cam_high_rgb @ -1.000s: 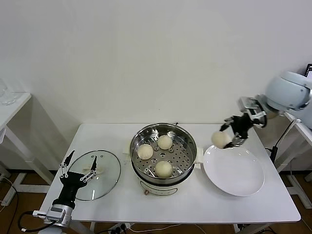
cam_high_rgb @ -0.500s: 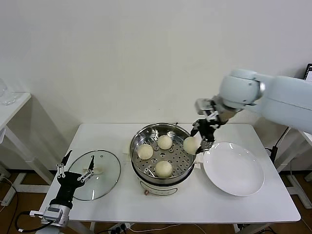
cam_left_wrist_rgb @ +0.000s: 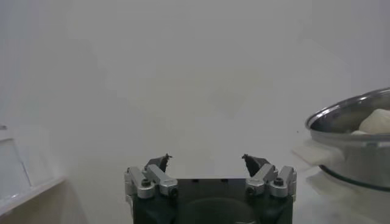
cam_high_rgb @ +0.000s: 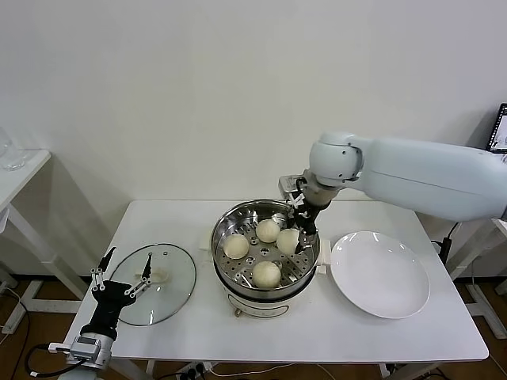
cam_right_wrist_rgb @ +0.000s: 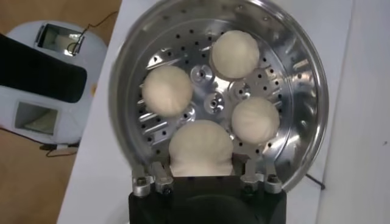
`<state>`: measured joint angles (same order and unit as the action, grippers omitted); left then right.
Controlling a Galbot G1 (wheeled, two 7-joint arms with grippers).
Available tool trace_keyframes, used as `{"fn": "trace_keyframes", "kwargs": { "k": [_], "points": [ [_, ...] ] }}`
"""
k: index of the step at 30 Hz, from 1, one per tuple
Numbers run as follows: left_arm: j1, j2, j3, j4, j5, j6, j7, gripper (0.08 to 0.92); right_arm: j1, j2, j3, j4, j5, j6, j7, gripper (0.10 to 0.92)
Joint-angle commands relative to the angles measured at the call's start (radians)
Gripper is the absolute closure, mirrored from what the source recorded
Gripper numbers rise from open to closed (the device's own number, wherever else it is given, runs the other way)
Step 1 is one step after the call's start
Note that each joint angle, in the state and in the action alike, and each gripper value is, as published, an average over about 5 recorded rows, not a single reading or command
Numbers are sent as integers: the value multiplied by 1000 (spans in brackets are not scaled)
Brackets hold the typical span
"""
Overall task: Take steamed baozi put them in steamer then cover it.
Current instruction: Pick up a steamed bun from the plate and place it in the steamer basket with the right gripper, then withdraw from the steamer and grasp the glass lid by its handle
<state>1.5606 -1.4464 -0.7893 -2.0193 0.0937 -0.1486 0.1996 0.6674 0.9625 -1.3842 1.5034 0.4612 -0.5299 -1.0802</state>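
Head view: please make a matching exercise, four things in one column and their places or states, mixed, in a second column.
Things:
1. glass lid
2. white plate
3. right tool
4. left tool

Places or states:
A. open, at the table's front left edge, by the lid
B. empty, on the table to the right of the steamer
C. flat on the table, left of the steamer
D. over the steamer tray, closed on a baozi

Pairs: 1-C, 2-B, 3-D, 4-A

The right arm [cam_high_rgb: 412, 176] has a smooth pale blue-white shell. Each end effector, left [cam_left_wrist_rgb: 209, 164] and right [cam_right_wrist_rgb: 203, 176], is black, with silver finger links fixed by small screws.
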Motion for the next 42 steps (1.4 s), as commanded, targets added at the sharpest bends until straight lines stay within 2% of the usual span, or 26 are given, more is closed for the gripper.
{"fn": "trace_keyframes", "kwargs": {
  "k": [1,18,20,26,36,39,42],
  "points": [
    [-1,1,-2,4,-2,-1,1,177,-93,51,27,-66,-60,-3,-2,338],
    [-2,1,-8,7,-1,-9,2,177,-120,23,37,-55,-80,-4,-1,337],
    [-2,1,-6,7,-1,-8,2,177,-119,17,39,-46,-73,-5,-1,323],
    [-4,1,-4,8,-1,-6,1,177,-87,-27,56,-28,-60,2,-9,214],
    [-7,-1,0,11,11,-21,2,177,-71,-277,244,38,28,36,-48,203],
    [-9,2,6,12,29,-51,6,177,-167,-381,370,72,35,62,-37,203],
    [-15,6,11,11,38,-55,6,177,-357,-482,601,112,75,122,38,203]
  ]
}}
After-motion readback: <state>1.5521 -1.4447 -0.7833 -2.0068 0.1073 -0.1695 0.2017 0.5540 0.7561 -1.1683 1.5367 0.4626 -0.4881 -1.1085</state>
